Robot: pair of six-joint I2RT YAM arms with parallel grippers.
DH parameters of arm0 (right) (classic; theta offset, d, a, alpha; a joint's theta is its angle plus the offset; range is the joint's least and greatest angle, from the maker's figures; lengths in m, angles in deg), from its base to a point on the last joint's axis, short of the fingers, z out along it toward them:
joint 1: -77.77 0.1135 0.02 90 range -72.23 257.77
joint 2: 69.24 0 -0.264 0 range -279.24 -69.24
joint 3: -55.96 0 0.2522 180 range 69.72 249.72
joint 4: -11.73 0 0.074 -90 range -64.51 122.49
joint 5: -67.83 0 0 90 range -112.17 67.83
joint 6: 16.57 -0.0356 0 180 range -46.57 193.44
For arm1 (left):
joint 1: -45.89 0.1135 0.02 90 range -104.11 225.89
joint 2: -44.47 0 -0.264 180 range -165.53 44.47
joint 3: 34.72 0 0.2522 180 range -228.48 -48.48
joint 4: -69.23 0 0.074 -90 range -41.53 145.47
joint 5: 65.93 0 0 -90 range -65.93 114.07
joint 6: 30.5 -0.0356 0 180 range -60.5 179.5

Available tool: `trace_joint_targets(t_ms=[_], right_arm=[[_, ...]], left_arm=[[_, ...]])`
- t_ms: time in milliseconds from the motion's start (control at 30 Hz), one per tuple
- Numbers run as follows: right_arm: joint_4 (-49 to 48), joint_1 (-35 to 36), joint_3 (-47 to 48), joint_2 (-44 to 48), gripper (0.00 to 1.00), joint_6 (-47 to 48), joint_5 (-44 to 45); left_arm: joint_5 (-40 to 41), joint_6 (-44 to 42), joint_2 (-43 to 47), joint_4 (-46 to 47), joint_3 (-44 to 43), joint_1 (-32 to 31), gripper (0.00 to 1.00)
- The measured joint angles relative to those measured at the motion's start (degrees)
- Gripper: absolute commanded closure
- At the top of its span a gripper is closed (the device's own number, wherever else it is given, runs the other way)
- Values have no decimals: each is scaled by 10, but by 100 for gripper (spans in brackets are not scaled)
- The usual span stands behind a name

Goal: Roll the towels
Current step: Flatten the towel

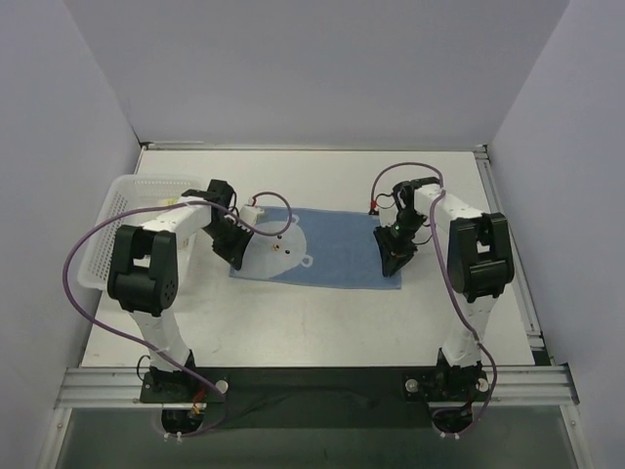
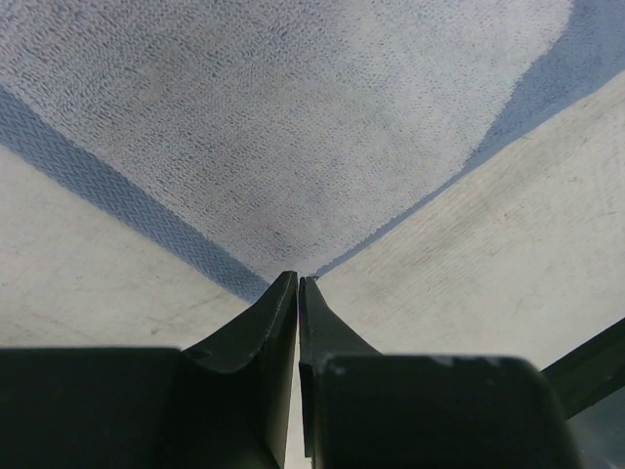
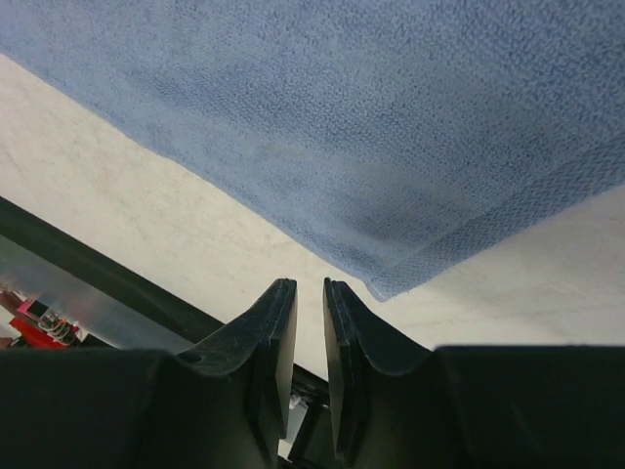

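Left gripper [image 2: 299, 278] pinches towel [image 2: 293, 117] corner; right gripper [image 3: 310, 283] slightly parted beside its edge.

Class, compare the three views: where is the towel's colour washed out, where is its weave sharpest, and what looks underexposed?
Left wrist view: the blue towel looks bleached nearly white mid-frame, blue only at its edges; the left claw is a dark silhouette. Right wrist view: colour true, weave crisp, the right claw equally dark. Top view: even light, faint shadows, no glare.
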Motion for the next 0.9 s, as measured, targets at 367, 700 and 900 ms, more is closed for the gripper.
trace_joint_targets(t_ms=[367, 700, 900], right_arm=[[-4, 19, -5, -39, 83, 12, 90], [15, 28, -6, -51, 87, 38, 172], [24, 29, -24, -38, 60, 62, 153]], left_arm=[[32, 11, -3, 41, 45, 0, 86], [32, 8, 30, 64, 86, 0, 91], [19, 0, 57, 38, 119, -4, 77]])
